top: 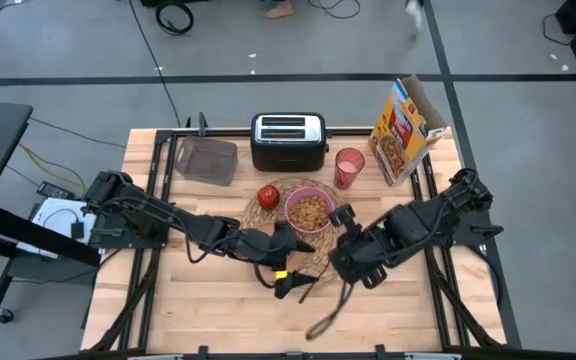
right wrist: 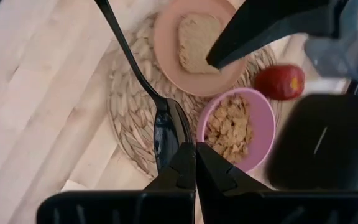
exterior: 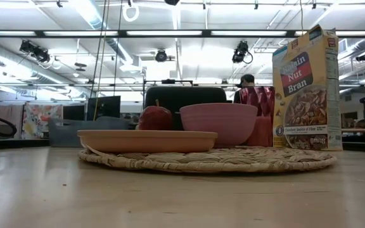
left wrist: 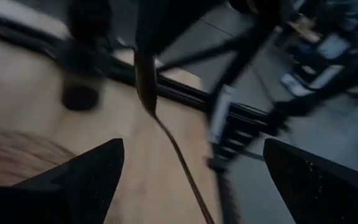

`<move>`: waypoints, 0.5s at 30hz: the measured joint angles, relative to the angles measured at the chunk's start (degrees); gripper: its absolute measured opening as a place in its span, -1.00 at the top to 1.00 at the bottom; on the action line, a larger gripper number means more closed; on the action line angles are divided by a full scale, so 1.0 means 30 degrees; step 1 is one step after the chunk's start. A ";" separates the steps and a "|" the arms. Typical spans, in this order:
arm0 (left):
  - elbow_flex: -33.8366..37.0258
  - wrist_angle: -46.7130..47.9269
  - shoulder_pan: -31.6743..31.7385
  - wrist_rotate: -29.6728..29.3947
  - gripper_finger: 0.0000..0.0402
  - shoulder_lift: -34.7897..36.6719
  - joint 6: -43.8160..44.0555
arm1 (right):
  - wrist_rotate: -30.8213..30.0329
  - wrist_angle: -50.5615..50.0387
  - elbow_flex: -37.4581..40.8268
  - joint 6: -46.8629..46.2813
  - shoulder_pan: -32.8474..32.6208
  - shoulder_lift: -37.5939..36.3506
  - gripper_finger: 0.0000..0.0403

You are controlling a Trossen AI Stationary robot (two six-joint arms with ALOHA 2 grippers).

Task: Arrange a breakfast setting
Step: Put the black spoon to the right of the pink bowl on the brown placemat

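The right gripper is pinching the bowl end of the metal spoon between fingers pressed tight together, holding it above the right side of the round woven placemat, with the handle reaching out over the bare table. Below it, the pink bowl of cereal sits on the mat's far right part, the salmon-tan plate with the toast slice lies to its left, and the small red apple rests at the mat's far edge. The left gripper, jaws spread wide, hangs over the plate's right side, holding nothing as far as the blurred wrist view lets me judge. The pinch is far from the spoon's middle, so the long handle could swing or slip loose. With the arms this close, the spoon might clip the left gripper or tip the bowl.
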State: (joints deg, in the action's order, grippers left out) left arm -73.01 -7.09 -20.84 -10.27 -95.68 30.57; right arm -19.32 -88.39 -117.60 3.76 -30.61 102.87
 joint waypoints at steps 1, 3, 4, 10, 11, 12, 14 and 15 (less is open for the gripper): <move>0.0000 -0.0069 0.0000 -0.0565 -0.94 0.0000 -0.0567 | 0.0143 -0.0019 0.0000 -0.0208 0.0192 0.0000 0.98; 0.0000 -0.0046 0.0079 -0.0937 -0.94 0.0000 -0.1121 | 0.0413 -0.0002 0.0000 -0.0338 0.0507 0.0000 0.98; 0.0000 0.0025 0.0220 -0.0872 -0.94 0.0000 -0.1206 | 0.0494 -0.0002 0.0000 -0.0292 0.0624 0.0000 0.98; 0.0000 0.0160 0.1188 -0.0685 -0.94 0.0000 -0.1265 | 0.0403 0.0013 0.0007 0.0922 0.1301 0.0000 0.98; 0.0000 0.0079 0.1332 -0.0721 -0.94 0.0000 -0.1467 | 0.0403 0.0022 0.0007 0.1091 0.1483 0.0000 0.98; 0.0000 0.0062 0.1470 -0.0709 -0.94 -0.0004 -0.1595 | 0.0411 0.0074 0.0007 0.1242 0.1659 0.0000 0.98; -0.0018 0.0010 0.1782 -0.0631 -0.94 -0.0248 -0.1625 | 0.0403 0.0417 0.0007 0.1316 0.2043 0.0000 0.98; -0.0012 0.0339 0.1892 -0.0602 -0.94 -0.0332 -0.1496 | 0.0384 0.0694 0.0007 0.1316 0.2246 0.0000 0.98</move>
State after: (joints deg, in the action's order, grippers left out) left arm -73.05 -6.08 -15.16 -12.08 -96.68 26.08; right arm -18.17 -86.31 -117.58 7.70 -23.87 102.87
